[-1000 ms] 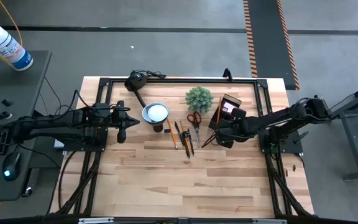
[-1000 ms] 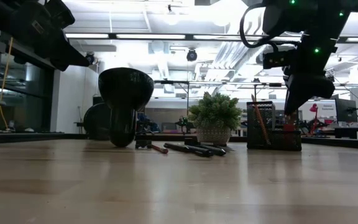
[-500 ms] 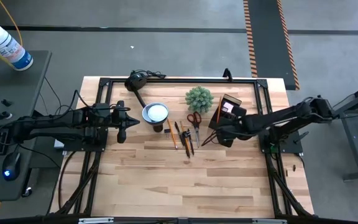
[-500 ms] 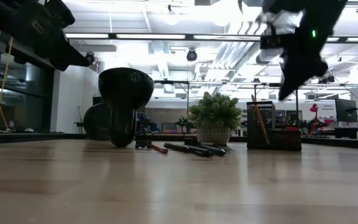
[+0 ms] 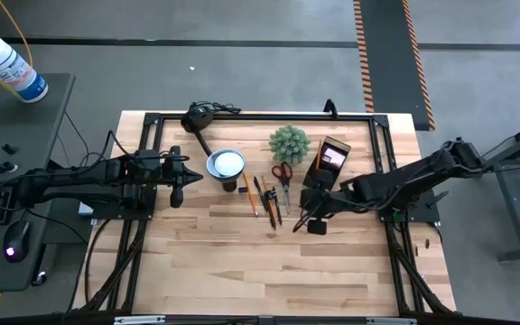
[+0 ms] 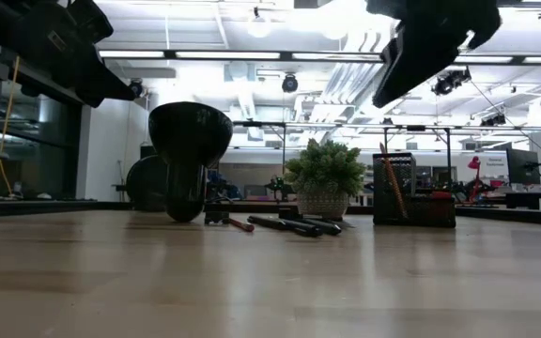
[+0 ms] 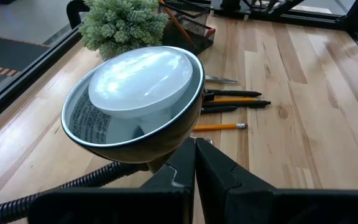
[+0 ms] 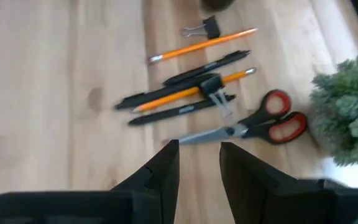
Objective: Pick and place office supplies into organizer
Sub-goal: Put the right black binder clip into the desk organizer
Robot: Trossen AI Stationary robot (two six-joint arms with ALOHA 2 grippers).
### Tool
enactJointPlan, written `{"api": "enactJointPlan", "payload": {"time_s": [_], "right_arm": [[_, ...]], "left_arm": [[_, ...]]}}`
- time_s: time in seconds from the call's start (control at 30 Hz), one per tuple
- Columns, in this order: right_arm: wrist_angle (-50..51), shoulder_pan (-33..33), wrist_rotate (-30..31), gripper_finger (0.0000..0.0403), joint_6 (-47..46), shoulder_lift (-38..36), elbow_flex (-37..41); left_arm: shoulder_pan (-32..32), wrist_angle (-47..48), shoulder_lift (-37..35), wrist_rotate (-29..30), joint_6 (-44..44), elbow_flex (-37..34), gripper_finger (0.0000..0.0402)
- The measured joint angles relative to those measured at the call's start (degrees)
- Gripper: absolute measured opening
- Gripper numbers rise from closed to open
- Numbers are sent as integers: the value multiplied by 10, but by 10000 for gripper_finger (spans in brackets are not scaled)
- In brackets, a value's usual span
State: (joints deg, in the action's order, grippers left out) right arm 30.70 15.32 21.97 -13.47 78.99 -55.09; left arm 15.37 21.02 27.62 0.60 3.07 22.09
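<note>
We see the loose office supplies lying in a tight cluster on the pale, plank-grained wooden table (image 5: 242, 244), just ahead of the right gripper (image 8: 199, 163), whose two dark fingers stand a narrow gap apart with nothing between them. Nearest those fingertips lie the scissors (image 8: 253, 126), with bright steel blades and glossy red loop handles, the blades pointing back toward the jaws' gap. Just beyond them lie three slim dark pens (image 8: 179, 94) and one thin orange pencil (image 8: 194, 92), bunched almost parallel and touching. A second orange pencil (image 8: 202, 45) lies a little farther out, and a small black binder clip (image 8: 205, 27) with wire arms sits just past it. To one side of the jaws, beside the scissor handles, stands the small plant (image 5: 289, 142), a spiky green tuft. The organizer (image 5: 329, 161), a black wire-mesh box, sits behind the gripper in the high view, next to the plant. In the low view it holds a thin orange pencil (image 6: 394, 184) that leans upright inside, and from above a pale pink pad (image 5: 332, 159) shows in one compartment. The left gripper (image 7: 195, 163) is pressed shut, its dark fingers together and empty, just left of the desk lamp (image 7: 135, 102), whose round bowl-shaped black head has a smooth white face turned upward on a ribbed flexible neck.
</note>
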Motion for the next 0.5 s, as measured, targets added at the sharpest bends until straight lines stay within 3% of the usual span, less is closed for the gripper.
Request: {"api": "enactJointPlan", "payload": {"time_s": [0.23,0.5], "right_arm": [[-84,-34,13,106,10,67,0],[-166,-70,-95,106,164,143,0]], "left_arm": [[0,0,0,0,0,0,1],[0,0,0,0,0,0,1]]}}
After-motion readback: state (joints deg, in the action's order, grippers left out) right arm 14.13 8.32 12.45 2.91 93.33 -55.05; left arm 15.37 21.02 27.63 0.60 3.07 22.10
